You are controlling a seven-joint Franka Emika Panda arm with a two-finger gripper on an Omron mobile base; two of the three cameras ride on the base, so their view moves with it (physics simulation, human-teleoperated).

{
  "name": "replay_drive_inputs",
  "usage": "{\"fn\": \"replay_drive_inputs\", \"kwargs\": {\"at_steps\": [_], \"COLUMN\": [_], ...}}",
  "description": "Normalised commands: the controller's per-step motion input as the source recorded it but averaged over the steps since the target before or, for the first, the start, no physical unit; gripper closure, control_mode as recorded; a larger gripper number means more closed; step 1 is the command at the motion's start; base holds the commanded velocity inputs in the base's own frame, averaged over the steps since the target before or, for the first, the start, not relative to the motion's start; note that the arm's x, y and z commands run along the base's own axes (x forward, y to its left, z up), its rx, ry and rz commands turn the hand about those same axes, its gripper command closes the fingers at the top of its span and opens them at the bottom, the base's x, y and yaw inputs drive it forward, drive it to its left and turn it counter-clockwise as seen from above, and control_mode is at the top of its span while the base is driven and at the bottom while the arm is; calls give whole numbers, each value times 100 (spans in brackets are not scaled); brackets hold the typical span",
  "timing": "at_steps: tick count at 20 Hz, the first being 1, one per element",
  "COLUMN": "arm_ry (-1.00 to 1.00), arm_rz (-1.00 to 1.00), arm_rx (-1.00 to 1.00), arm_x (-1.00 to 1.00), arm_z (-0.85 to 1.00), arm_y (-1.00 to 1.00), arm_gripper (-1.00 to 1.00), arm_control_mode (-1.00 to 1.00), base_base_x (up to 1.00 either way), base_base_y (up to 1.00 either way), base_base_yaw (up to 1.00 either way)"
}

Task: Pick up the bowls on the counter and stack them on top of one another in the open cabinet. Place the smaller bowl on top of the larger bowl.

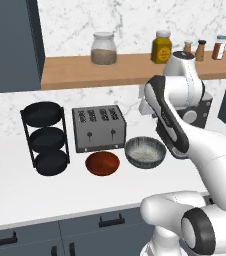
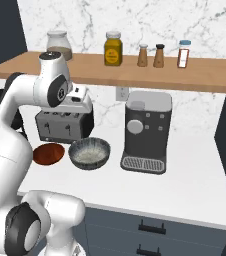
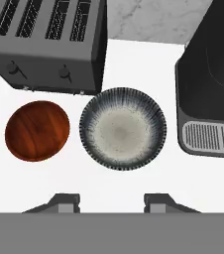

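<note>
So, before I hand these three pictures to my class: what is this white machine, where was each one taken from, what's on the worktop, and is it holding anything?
It is a white robot arm in a rendered kitchen, ending in a two-fingered pincer. Two cameras ride on its base, behind the arm to its left and right, showing the same scene from two sides. The third sits on the hand and looks down past the dark fingertips.

On the white marble counter stand a black three-tier rack, a toaster and a coffee machine. In front of the toaster lie a shallow red-brown bowl and, beside it, a wider grey bowl. Jars line a wooden shelf above.

The pincer is open above the grey bowl and holds nothing.
</note>
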Motion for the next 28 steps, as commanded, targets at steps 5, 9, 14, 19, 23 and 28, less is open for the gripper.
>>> {"fn": "replay_drive_inputs", "kwargs": {"at_steps": [5, 9, 14, 19, 23, 28], "arm_ry": [-1, 3, 8, 9, 21, 20], "arm_rz": [3, 8, 23, 26, 23, 12], "arm_rx": [-6, -14, -20, -12, -16, -18], "arm_x": [-12, -10, -39, -47, -9, 25], "arm_z": [-1, -22, -51, -94, -100, -99], "arm_y": [41, 100, 100, 98, 82, 49], "arm_gripper": [-100, -100, -100, -100, -100, -100], "arm_control_mode": [-100, -100, -100, -100, -100, -100], "base_base_x": [0, 0, 0, 0, 0, 0], "base_base_y": [0, 0, 0, 0, 0, 0], "base_base_yaw": [0, 0, 0, 0, 0, 0]}}
